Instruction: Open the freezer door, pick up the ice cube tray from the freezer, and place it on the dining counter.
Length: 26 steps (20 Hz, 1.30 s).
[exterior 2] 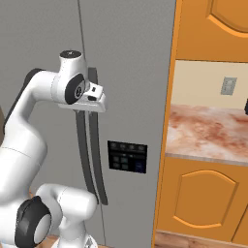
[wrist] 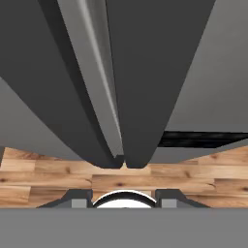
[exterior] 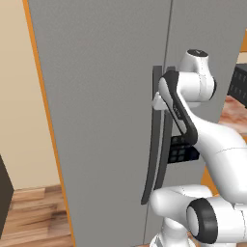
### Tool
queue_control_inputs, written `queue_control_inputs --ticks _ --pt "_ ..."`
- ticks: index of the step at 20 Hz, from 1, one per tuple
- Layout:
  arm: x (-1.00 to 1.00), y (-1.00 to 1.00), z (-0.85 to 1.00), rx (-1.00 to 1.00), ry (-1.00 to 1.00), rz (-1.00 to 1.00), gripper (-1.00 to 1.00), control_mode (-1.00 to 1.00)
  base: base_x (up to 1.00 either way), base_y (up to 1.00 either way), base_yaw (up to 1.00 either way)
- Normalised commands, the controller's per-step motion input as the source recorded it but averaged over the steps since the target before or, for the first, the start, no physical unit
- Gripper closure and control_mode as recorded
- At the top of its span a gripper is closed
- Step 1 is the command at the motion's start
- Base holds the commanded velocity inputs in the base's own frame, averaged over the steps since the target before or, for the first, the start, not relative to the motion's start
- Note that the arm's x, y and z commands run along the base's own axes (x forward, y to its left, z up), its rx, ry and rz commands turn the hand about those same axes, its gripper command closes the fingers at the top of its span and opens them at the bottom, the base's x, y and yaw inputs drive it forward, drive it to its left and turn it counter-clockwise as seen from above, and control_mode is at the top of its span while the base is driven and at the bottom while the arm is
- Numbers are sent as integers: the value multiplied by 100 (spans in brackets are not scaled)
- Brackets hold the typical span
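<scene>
freezer: from my remote seat i saw the tall grey freezer (exterior: pixel 106 96) right in front of the base, both doors closed, with a thin seam between them.
handles: two long dark curved handles (exterior 2: pixel 89 160) ran down side by side along that seam; in the hand view they hung as two wide dark bars whose lower ends almost met above the wooden floor (wrist: pixel 48 179).
gripper: the gripper (exterior 2: pixel 97 99) was at the upper part of the handles, pressed close to them. in the hand view its finger tips (wrist: pixel 77 198) stood apart at the bottom edge, on both sides of the gap between the handles. i could not tell if it was clenched on a handle or released.
arm: the white arm rose from the base and bent forward, its wrist level with the top of the handles.
panel: a small dark control panel (exterior 2: pixel 127 157) sat on the right door, below the gripper.
worktop: a reddish marbled worktop (exterior 2: pixel 208 131) on orange cabinets (exterior 2: pixel 203 193) stood to the right of the freezer.
floor: light wooden planks lay below the doors.
</scene>
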Motion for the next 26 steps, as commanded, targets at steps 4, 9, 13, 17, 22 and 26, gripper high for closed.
queue_control_inputs --ticks 4,9,13,17,22,26 --pt "-18 0 0 0 -3 0 -100 -100 0 0 0" --pt "-29 1 0 -2 -14 0 -100 -100 0 0 0" --pt "-26 1 0 -2 -13 0 -100 -100 0 0 0" --pt "-25 2 0 0 -5 0 -100 -100 0 0 0" --pt "-14 0 0 0 0 0 -100 -100 0 0 0" --pt "-1 0 0 0 0 -1 -100 100 0 0 0"
